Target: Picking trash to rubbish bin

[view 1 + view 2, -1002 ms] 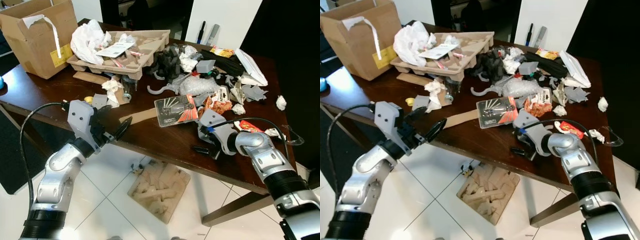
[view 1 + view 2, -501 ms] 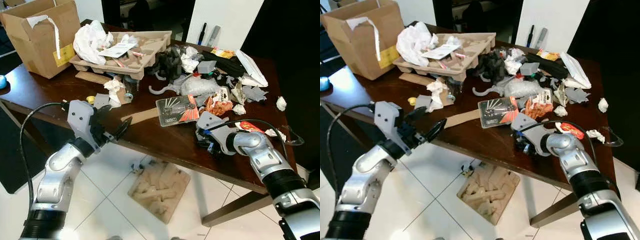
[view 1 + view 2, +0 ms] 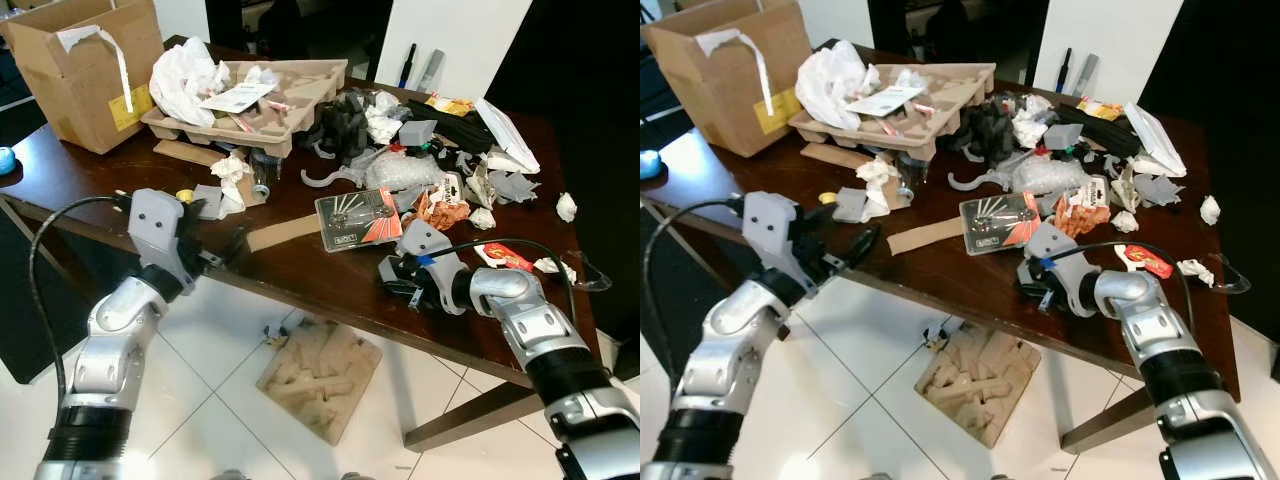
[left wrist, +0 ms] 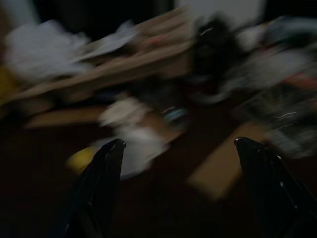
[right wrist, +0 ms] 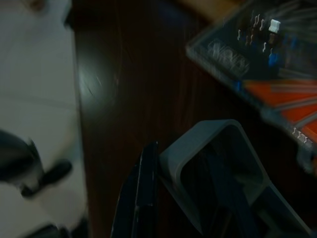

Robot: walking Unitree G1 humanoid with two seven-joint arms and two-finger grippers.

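Trash litters a dark wooden table (image 3: pixel 330 285): crumpled tissues (image 3: pixel 228 170), a red wrapper (image 3: pixel 500 256), grey plastic scraps and a clear blister pack (image 3: pixel 355 216). My right gripper (image 3: pixel 393 274) lies low over the table near its front edge, just in front of the blister pack. In the right wrist view a grey plastic frame piece (image 5: pixel 218 163) sits pressed against one of its black fingers (image 5: pixel 143 198), so it is shut on that piece. My left gripper (image 3: pixel 226 250) hovers at the table's front-left edge beside a cardboard strip (image 3: pixel 280 232), fingers (image 4: pixel 106 168) wide apart, holding nothing.
An open cardboard box (image 3: pixel 85 70) stands at the far left, and next to it a pulp tray (image 3: pixel 260 110) holds a white plastic bag (image 3: pixel 185 72). A moulded pulp insert (image 3: pixel 315 375) lies on the tiled floor under the table. The right end carries several scraps.
My right gripper has slid from the table's front edge a little leftward and further onto the top. My left gripper has moved in closer to the table edge.
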